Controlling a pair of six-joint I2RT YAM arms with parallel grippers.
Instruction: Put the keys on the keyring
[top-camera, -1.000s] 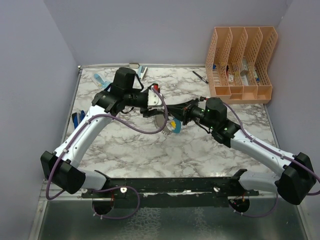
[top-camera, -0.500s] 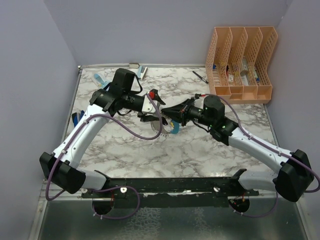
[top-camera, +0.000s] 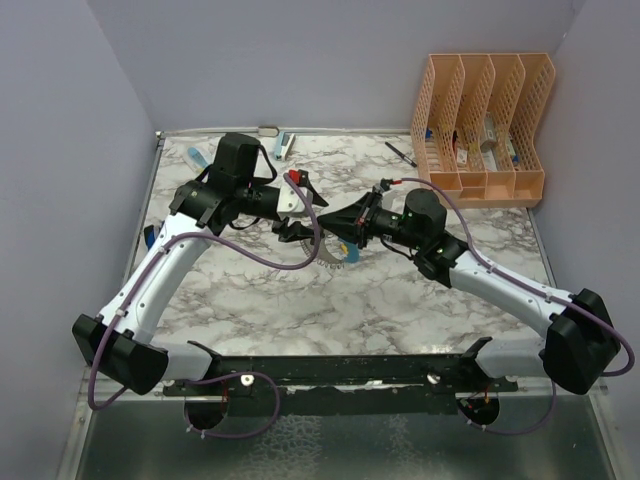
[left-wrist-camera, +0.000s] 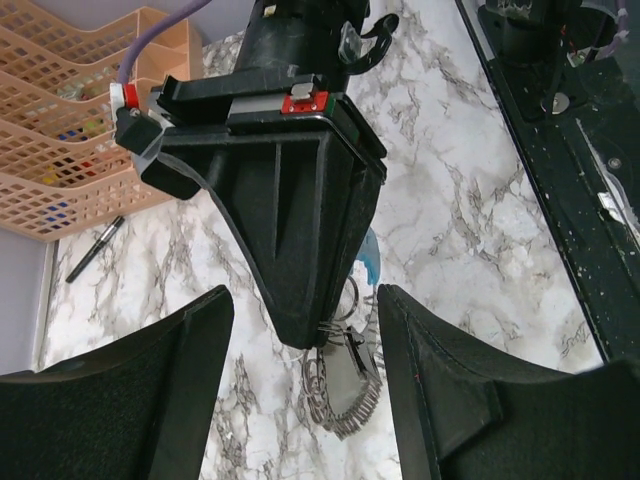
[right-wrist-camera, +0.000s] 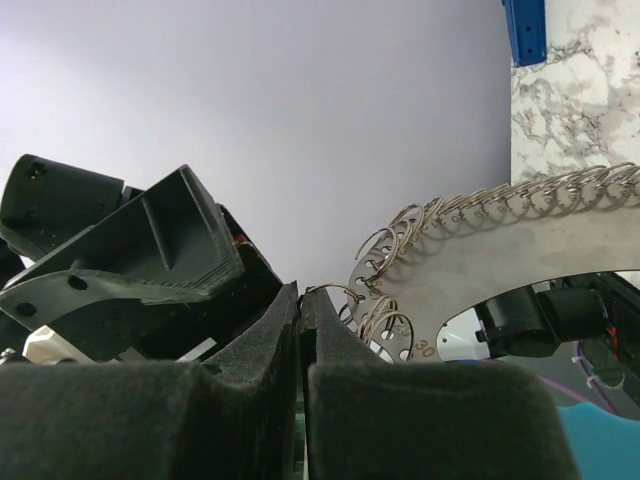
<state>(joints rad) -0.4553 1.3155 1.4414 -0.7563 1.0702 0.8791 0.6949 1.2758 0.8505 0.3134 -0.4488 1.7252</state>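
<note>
The keyring (left-wrist-camera: 345, 385), a gray toothed loop strung with wire rings and one light-blue section (left-wrist-camera: 370, 265), hangs above the marble table (top-camera: 400, 290). My right gripper (right-wrist-camera: 302, 295) is shut on one thin wire ring of it; the loop's plate (right-wrist-camera: 490, 255) spreads to its right. In the top view the right gripper (top-camera: 336, 228) holds the keyring (top-camera: 338, 256) at mid-table. My left gripper (left-wrist-camera: 305, 292) is open, its fingers (left-wrist-camera: 140, 400) either side of the right gripper's tip, nothing between its pads. It is the higher gripper (top-camera: 303, 210) in the top view. I cannot make out the keys.
An orange file organizer (top-camera: 480, 125) stands back right, a black pen (top-camera: 400, 152) beside it. A blue-handled tool (top-camera: 150, 238) lies at the left edge. Small items (top-camera: 200, 158) sit at the back left. A black rail (top-camera: 340, 372) runs along the near edge.
My left gripper has risen slightly, still open. The right gripper with the keyring has shifted slightly left.
</note>
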